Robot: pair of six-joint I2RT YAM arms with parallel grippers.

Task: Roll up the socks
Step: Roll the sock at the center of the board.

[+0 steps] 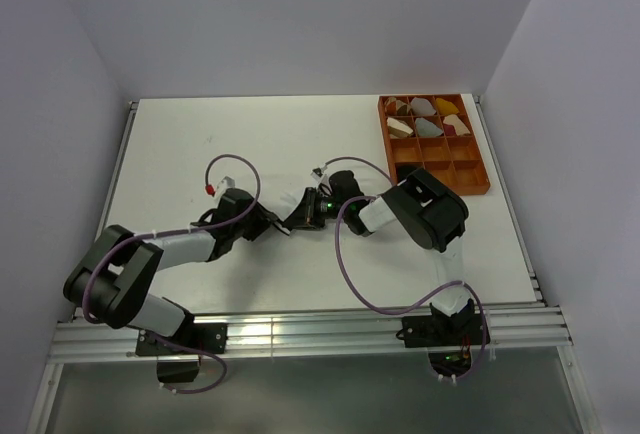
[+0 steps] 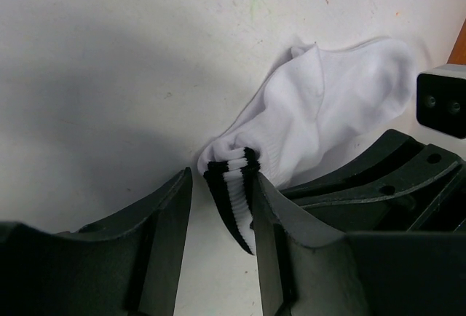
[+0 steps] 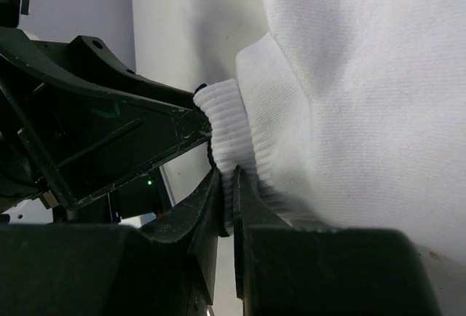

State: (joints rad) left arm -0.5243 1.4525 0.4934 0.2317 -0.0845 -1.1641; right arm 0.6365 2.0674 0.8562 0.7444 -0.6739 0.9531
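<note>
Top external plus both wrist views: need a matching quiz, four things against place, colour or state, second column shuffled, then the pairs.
Things
1. white sock
2. left gripper
3. right gripper
4. orange tray

Place, colour or state
A. far right of the top view, rolled bundles in its far compartments
B. pinched shut on white cuff fabric
C. jaws apart, striped cuff between them
D. soft fabric, black stripes at the cuff

Pairs: 1-D, 2-C, 3-B, 4-A
</note>
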